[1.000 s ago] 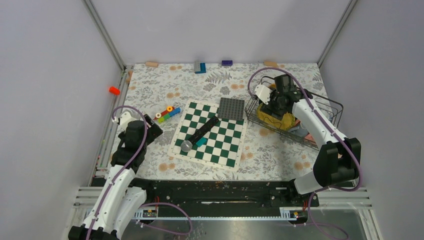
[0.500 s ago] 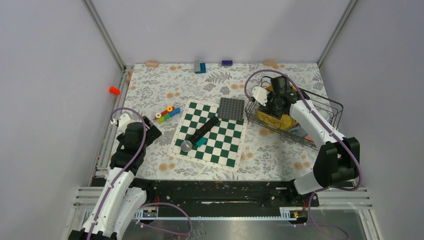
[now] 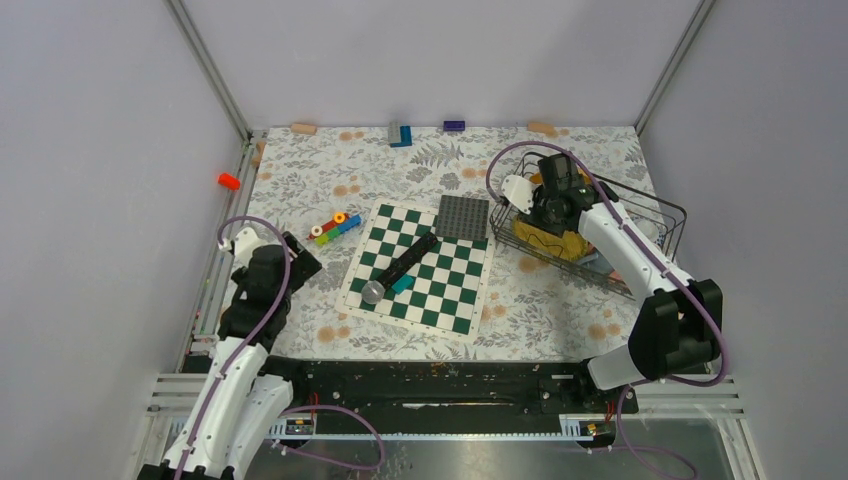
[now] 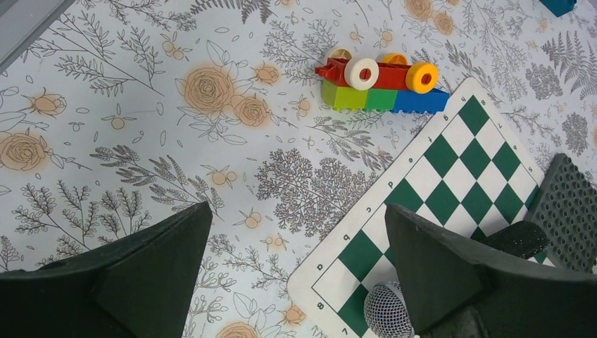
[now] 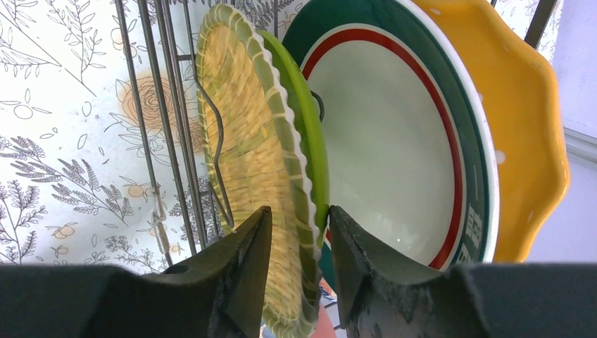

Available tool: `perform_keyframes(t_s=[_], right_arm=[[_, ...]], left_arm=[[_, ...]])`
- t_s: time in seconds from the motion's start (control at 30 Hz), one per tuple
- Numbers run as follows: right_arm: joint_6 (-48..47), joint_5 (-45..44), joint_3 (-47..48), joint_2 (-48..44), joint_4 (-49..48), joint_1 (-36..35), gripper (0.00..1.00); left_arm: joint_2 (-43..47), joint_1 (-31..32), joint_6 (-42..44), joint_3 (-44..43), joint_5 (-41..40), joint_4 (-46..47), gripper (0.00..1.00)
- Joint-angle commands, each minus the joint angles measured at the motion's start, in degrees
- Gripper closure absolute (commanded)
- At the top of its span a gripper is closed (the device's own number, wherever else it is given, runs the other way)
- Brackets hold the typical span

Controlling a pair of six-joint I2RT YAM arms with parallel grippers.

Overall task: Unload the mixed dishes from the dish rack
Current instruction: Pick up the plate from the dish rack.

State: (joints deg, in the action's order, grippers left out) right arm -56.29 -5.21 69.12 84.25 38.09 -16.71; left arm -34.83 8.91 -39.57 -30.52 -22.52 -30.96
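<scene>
Pale grey walls enclose a floral-print tabletop (image 3: 420, 170). Seen from overhead, a green-and-white chessboard (image 3: 420, 265) lies at the centre, with a small row of toy blocks (image 3: 335, 227) at about 10 o'clock from it.

The dish rack (image 3: 668, 222), a black wire basket, sits at about 2 o'clock on the tabletop. Every dish that shows is inside it, so the unloading looks to be at its very start, with all the dishes left to lift out.

In the right wrist view, four plates stand on edge between the rack's wires, packed closely from 9 o'clock across to 3 o'clock:
- a woven plate (image 5: 239, 120), straw-coloured with a scalloped rim
- a green plate (image 5: 306, 113), pressed against the woven plate's back
- a white plate (image 5: 387, 141), with a red ring and a dark green outer band
- a yellow-orange plate (image 5: 521, 120), glossy with a wavy edge

The arm hides part of the rack in the overhead view.

The right end effector (image 5: 299, 215) reaches into the rack at its 10 o'clock end. Its two fingers straddle the woven and green plates' rims together, one on each side. They sit very close to the rims, but the slightly blurred view does not show whether they press on them yet.

The left end effector (image 4: 297, 209) hangs at about 8 o'clock over the tabletop beside the chessboard. Its fingers are spread wide apart and nothing is between them.
</scene>
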Motion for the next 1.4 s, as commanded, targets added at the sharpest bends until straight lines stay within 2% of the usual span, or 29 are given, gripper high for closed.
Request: perform_keyframes(t_s=[0.0, 0.13, 0.53, 0.73, 1.07, 1.37], right_arm=[[0.9, -0.8, 1.1, -2.1, 2.3, -0.6, 0.59], [0.9, -0.2, 1.5, -2.3, 3.8, -0.6, 0.63], [-0.9, 0.1, 2.2, -3.9, 4.9, -0.6, 0.84], [-4.0, 1.7, 4.1, -5.7, 8.6, -0.6, 1.0], [-9.5, 5.0, 3.5, -12.2, 10.0, -0.7, 1.0], [-9.8, 7.4, 3.0, -17.0, 5.4, -0.8, 1.0]], left_arm=[[1.4, 0.0, -0.8, -2.8, -1.4, 0.3, 0.01], [2.5, 0.0, -0.9, -2.7, -1.6, 0.3, 0.01], [3.2, 0.0, -1.4, -3.0, -1.6, 0.3, 0.01], [3.8, 0.0, -1.4, -3.3, -0.8, 0.2, 0.01], [6.7, 0.0, -1.6, -3.2, -0.6, -0.5, 0.01], [8.2, 0.0, -1.7, -3.0, 1.4, 0.3, 0.01]])
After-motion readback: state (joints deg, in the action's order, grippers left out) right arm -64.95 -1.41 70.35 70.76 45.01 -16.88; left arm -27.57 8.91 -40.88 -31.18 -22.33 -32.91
